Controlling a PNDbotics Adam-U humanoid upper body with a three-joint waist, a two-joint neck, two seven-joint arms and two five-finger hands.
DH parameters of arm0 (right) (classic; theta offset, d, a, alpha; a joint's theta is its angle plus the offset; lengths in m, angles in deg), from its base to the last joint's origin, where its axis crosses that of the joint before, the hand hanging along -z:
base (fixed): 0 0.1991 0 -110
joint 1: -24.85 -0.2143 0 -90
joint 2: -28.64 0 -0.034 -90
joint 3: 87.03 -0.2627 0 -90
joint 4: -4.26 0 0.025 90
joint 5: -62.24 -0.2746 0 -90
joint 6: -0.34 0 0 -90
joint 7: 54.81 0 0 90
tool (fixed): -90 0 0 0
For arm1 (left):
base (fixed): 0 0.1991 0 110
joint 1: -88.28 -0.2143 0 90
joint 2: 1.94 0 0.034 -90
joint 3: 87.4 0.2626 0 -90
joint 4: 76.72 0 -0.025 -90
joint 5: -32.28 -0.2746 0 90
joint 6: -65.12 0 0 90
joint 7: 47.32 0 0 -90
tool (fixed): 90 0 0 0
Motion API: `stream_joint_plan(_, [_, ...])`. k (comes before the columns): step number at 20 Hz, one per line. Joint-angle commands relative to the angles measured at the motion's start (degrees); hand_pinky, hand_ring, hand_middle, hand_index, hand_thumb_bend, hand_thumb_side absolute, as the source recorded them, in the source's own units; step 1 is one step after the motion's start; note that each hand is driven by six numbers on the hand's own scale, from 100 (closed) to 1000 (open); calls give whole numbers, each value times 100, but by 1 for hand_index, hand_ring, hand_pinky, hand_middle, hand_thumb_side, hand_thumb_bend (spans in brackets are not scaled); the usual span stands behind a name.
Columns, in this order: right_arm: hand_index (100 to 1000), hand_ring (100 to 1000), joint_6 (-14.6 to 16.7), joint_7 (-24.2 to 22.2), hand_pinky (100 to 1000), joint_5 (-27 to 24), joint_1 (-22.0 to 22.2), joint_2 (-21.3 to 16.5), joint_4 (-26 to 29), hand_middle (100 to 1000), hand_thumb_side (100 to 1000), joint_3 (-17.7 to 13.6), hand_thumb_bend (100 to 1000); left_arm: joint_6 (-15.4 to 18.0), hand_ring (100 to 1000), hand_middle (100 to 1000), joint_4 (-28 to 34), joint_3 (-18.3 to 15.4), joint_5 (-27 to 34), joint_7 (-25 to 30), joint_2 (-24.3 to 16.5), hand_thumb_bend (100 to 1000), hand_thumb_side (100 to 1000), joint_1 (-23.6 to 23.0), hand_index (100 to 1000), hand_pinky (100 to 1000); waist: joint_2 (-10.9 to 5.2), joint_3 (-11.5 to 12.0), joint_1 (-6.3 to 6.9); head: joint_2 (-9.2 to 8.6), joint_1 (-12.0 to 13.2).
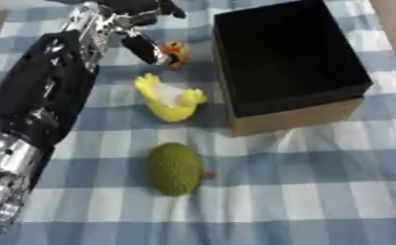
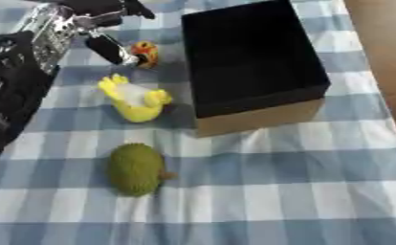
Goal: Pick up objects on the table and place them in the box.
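A small orange and yellow toy (image 1: 175,51) lies on the checked cloth just left of the box (image 1: 295,116), a cardboard box with a black inside and nothing showing in it. My left hand (image 1: 133,19) reaches in from the left; one dark finger (image 1: 144,49) points down beside the toy and touches its left side, while the other fingers spread out above. A yellow duck-like toy (image 1: 171,98) lies nearer, left of the box's front corner. A green bumpy oval fruit (image 1: 174,168) rests in the middle of the cloth. My right hand does not show.
My black and silver left arm (image 1: 36,105) covers the left side of the table. The blue and white checked cloth (image 1: 318,191) stretches to the front and right. A brown surface (image 2: 385,57) borders the cloth at the right.
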Motion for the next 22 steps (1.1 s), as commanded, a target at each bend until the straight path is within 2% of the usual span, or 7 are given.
stream_joint_plan(1, [986,1000,5,-39,951,-22,-58,-43,58,415,470,5,100,-75,910,848,19,-63,-110,-62,-52,403,415,87,936,911,-32,-18,62,-72,40])
stream_joint_plan(6, [987,1000,-4,-64,952,-25,-88,-28,58,412,470,22,100,-155,904,810,-15,-95,-186,-102,-61,377,399,68,931,901,0,-53,67,-82,71])
stream_joint_plan(12, [988,1000,-14,-89,953,-15,-112,-11,58,410,470,31,100,-264,904,810,-57,-104,-285,-108,-76,375,383,47,931,901,40,-77,75,-89,94])
stream_joint_plan(19, [990,1000,-18,-122,955,1,-128,12,58,405,470,43,100,-405,899,806,-105,-130,-399,-132,-66,307,341,32,929,894,79,-98,77,-94,121])
stream_joint_plan(22, [990,1000,-23,-144,955,15,-123,18,58,404,470,50,100,-433,898,806,-118,-111,-480,-127,-71,304,351,45,894,891,87,-96,84,-72,126])
